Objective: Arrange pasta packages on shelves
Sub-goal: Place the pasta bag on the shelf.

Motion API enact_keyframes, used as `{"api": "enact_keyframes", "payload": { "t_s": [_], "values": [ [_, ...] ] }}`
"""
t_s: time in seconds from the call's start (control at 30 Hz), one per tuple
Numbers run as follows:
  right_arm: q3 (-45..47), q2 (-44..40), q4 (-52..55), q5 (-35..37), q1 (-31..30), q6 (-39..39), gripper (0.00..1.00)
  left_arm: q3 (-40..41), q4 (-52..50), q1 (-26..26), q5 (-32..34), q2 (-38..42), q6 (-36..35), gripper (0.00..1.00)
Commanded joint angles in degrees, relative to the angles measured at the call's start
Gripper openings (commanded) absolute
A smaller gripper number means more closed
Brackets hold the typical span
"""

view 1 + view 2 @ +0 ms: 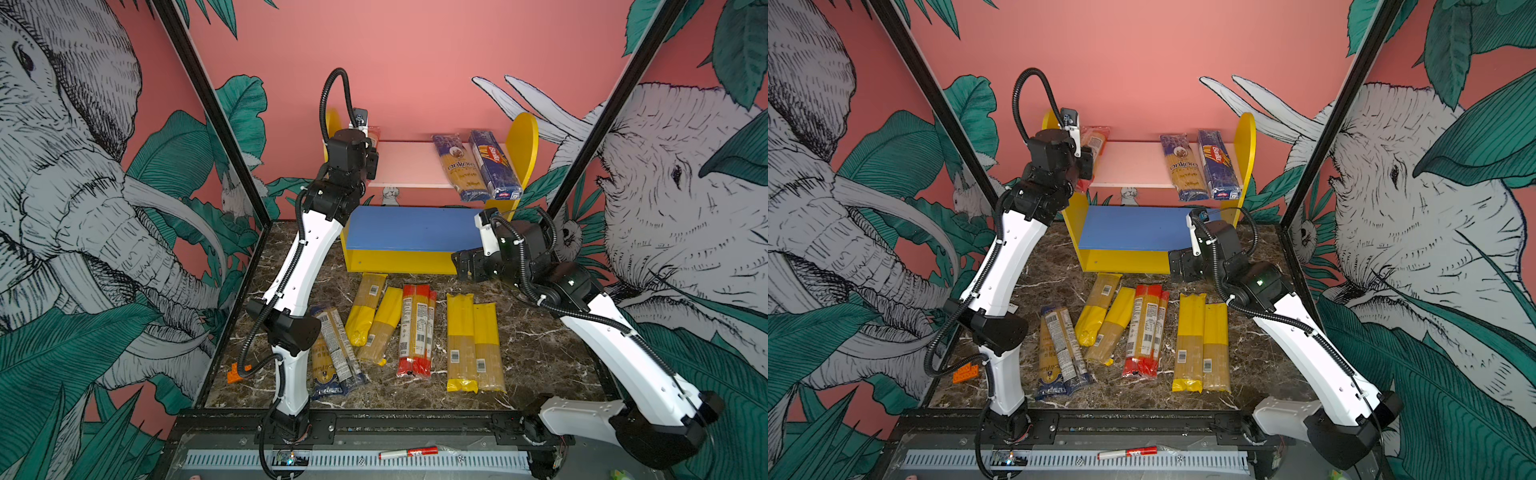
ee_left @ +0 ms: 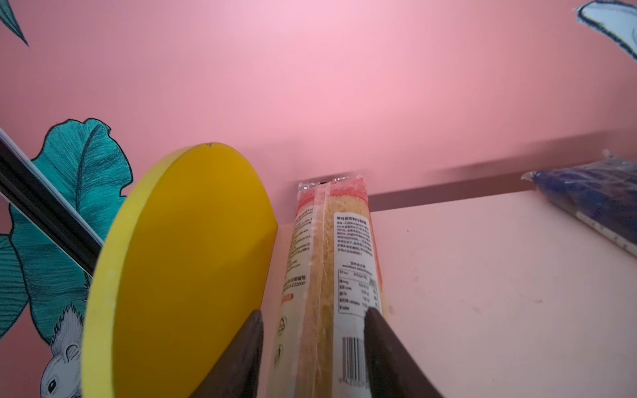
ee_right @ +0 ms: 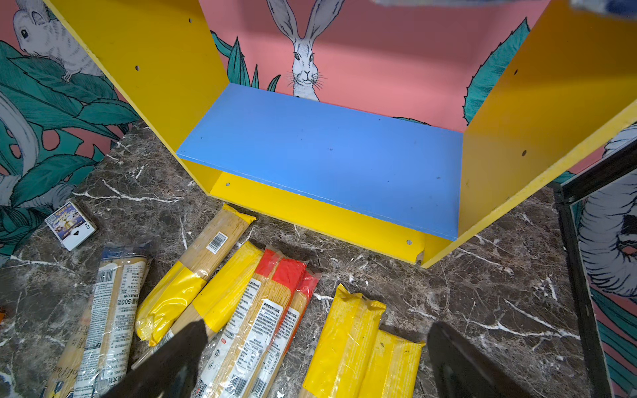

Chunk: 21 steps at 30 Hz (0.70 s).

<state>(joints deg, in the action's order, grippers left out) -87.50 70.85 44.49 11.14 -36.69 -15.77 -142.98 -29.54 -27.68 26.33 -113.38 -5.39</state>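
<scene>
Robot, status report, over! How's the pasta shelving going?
Left end effector open astride red-ended pack on pink upper board. Right end effector open, empty, near table packs. Nothing blocking.

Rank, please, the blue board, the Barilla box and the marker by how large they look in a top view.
Largest to smallest:
1. blue board
2. Barilla box
3. marker, nearly as long as the box but far thinner

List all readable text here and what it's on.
"Barilla": dark blue box, upper shelf.
"ankara" (roughly): blue-ended pack beside it.
"500": clear pack on table.
"2": card box.
Label print and barcodes on other packs: too small.
</scene>
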Motion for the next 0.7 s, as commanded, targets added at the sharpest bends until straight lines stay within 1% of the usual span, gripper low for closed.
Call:
{"api": "enact_keyframes", "payload": {
  "t_s": [0.0, 0.13, 0.23, 0.33, 0.47, 0.57, 0.67],
  "values": [
    [0.0, -1.2, -0.5, 0.8, 0.6, 1.1, 0.99, -1.1, 2.1, 0.4, -1.0, 1.4, 0.8, 0.49],
    [-0.2, -1.0, -0.4, 0.3, 1.0, 1.2, 0.99, -0.5, 0.7, 0.3, -3.4, 2.7, 2.0, 0.49],
    [-0.3, -0.5, -0.2, -0.5, 1.1, 0.9, 0.99, 2.8, 1.2, 0.3, -3.1, 5.7, 3.4, 0.49],
    [-0.4, 0.0, 0.1, -1.4, 1.1, 0.4, 0.99, 9.9, 3.8, 0.3, -4.0, 11.3, 5.0, 0.5],
    [-0.4, 0.1, 0.7, -1.9, 1.1, -0.2, 0.99, 18.6, 5.3, 0.2, -5.3, 18.3, 7.5, 0.57],
    [0.2, 0.0, 1.2, -1.4, 1.1, -0.6, 0.99, 24.2, 5.0, 0.2, -5.8, 22.9, 9.0, 0.6],
    [1.4, -0.4, 1.4, -1.2, 1.1, -1.4, 0.99, 30.4, 4.1, 0.1, -6.5, 27.8, 10.9, 0.68]
  ]
}}
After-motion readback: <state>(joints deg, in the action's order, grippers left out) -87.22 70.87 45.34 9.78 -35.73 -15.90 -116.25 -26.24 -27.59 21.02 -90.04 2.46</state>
